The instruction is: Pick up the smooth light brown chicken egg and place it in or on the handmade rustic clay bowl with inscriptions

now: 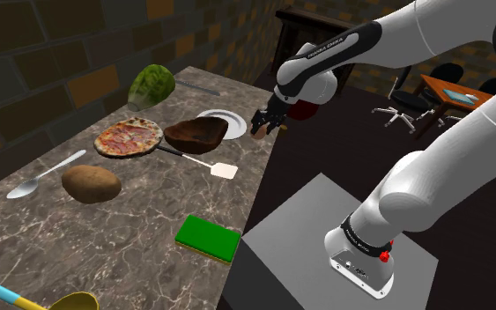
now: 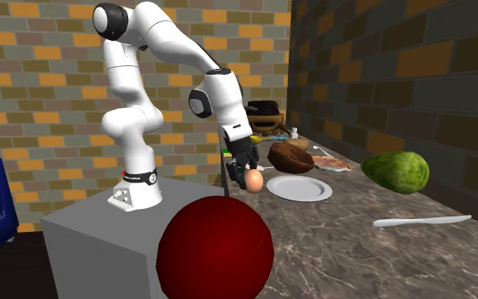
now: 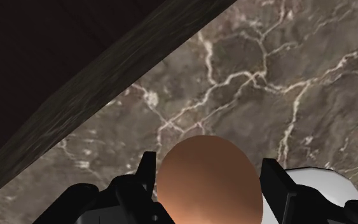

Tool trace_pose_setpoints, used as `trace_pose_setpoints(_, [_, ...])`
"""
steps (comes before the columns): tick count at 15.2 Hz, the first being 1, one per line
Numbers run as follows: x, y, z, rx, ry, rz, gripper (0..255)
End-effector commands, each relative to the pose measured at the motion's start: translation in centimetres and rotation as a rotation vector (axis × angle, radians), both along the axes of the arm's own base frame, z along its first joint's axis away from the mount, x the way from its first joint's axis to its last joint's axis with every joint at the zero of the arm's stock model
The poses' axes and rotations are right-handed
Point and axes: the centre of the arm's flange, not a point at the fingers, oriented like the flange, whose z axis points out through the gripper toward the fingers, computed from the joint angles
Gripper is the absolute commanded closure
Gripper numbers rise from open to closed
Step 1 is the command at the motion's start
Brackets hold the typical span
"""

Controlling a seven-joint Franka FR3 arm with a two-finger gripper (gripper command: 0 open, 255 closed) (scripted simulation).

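A smooth light brown egg (image 3: pixel 209 181) sits clasped between the two black fingers of my gripper (image 3: pixel 210 184). In the shoulder view the gripper (image 1: pixel 267 124) hangs just above the counter's edge, beside the white plate (image 1: pixel 229 119), with the egg (image 1: pixel 260 129) in it. The brown clay bowl (image 1: pixel 196 134) stands on the counter to the left of the plate in that view. In the second exterior view the egg (image 2: pixel 254 180) is held a little above the marble top, and the bowl (image 2: pixel 292 156) lies farther back behind the plate (image 2: pixel 300 188).
On the marble counter (image 1: pixel 140 229) lie a pizza (image 1: pixel 128 137), a potato (image 1: pixel 91 183), a spoon (image 1: pixel 43 175), a spatula (image 1: pixel 210 165), a green sponge (image 1: pixel 208 238), a green melon (image 1: pixel 150 85) and a knife (image 2: pixel 422 222). A dark red ball (image 2: pixel 215 249) fills the second exterior view's foreground.
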Motion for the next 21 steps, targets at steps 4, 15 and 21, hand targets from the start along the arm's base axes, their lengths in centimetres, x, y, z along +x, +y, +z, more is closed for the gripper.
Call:
trace_pose_setpoints(4, [0.0, 0.0, -0.1, 0.000, 0.001, 0.001, 255])
trace_pose_setpoints(15, [0.0, 0.0, 5.3, 0.000, 0.001, 0.001, 255])
trace_pose_setpoints(21, [0.0, 0.0, 8.4, 0.000, 0.001, 0.001, 255])
